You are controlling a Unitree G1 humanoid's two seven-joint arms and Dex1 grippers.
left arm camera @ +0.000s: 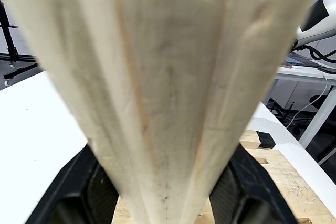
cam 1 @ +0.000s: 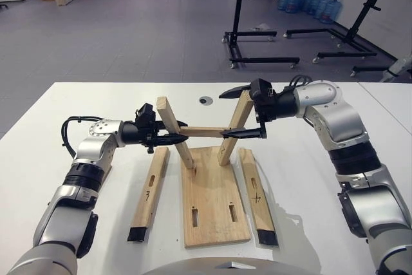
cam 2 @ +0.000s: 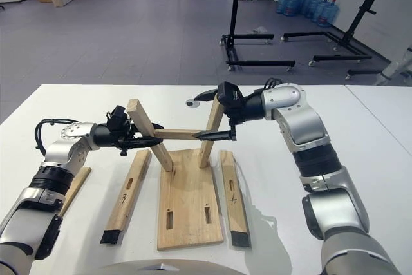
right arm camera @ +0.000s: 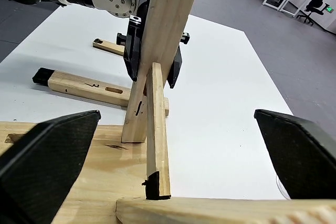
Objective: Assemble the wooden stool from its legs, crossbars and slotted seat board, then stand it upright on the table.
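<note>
The slotted seat board lies flat on the white table. Two legs stand tilted in its far slots, the left leg and the right leg, joined by a thin crossbar. My left gripper is shut on the left leg at crossbar height; its black fingers press both sides of the wood. My right gripper stands open around the right leg, one finger above and one below, both wide apart.
Two loose legs lie flat beside the board, one on its left and one on its right. A short wooden bar lies under my left forearm. A small round fitting sits in the far tabletop.
</note>
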